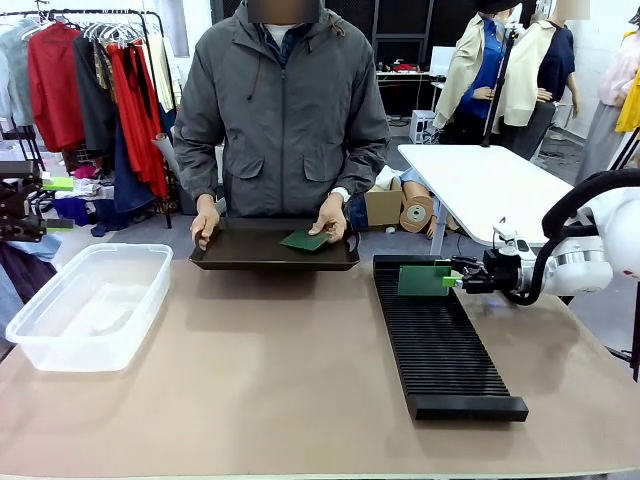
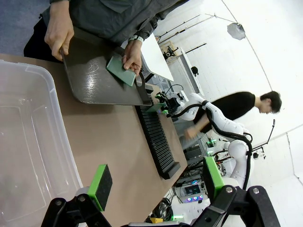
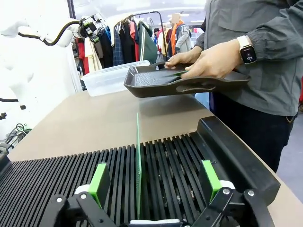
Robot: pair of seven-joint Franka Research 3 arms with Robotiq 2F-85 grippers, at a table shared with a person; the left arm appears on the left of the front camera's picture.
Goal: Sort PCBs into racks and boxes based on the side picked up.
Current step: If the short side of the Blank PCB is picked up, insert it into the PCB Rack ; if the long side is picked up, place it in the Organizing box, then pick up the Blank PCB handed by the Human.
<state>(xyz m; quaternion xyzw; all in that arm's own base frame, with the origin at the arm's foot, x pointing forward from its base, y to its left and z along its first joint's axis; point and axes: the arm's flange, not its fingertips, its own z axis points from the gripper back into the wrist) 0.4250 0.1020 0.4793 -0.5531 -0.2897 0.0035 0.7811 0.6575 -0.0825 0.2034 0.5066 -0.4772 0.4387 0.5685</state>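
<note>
The racking step looks done: a PCB (image 3: 138,161) stands on edge in a slot near the far end of the rack (image 1: 440,350), at the right side of the worktop (image 1: 280,380). The right hand (image 3: 154,182) gapes wide, holding nothing, its pads (image 3: 100,182) either side of the board and clear of it. Next it should back straight off without tipping the board, then fetch the second PCB (image 1: 305,240) from the tray (image 1: 250,256) the person (image 1: 285,110) holds.
</note>
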